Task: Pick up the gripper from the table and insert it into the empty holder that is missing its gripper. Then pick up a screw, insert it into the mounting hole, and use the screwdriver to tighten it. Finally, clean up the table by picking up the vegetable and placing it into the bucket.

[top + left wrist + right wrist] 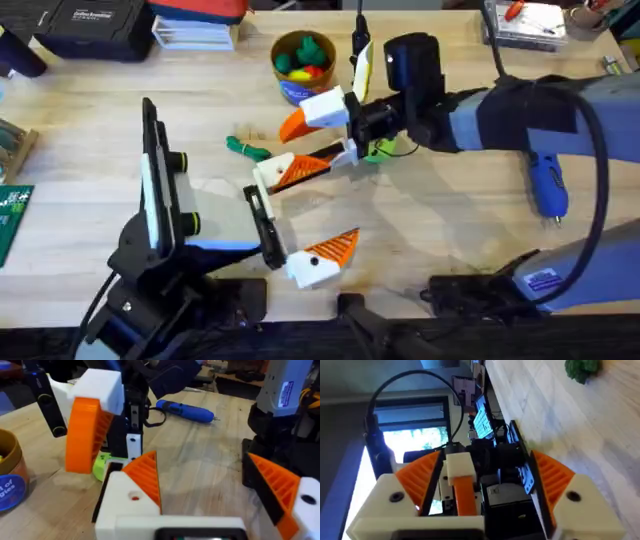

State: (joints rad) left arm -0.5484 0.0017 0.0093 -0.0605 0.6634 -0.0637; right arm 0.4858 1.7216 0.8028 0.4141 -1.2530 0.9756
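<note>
The white-and-orange gripper (290,172) sits in the holder (255,195) at one end of my left gripper's black rail, its mounting hole (134,496) showing red. My left gripper (342,198) stands open and wide, pointing right. My right gripper (487,457) is open around that piece's orange tip (465,495), with gaps on both sides. The green vegetable (245,148) lies on the table left of both. At the back stands the blue bucket (295,92) with toy produce. The blue screwdriver (548,185) lies at the right. The screw is out of view.
A lime-green disc (380,152) lies under the right wrist. A black case (90,25) and a clear box (195,35) stand at the back left, and a circuit board (12,225) lies at the left edge. The right arm spans the table's right half.
</note>
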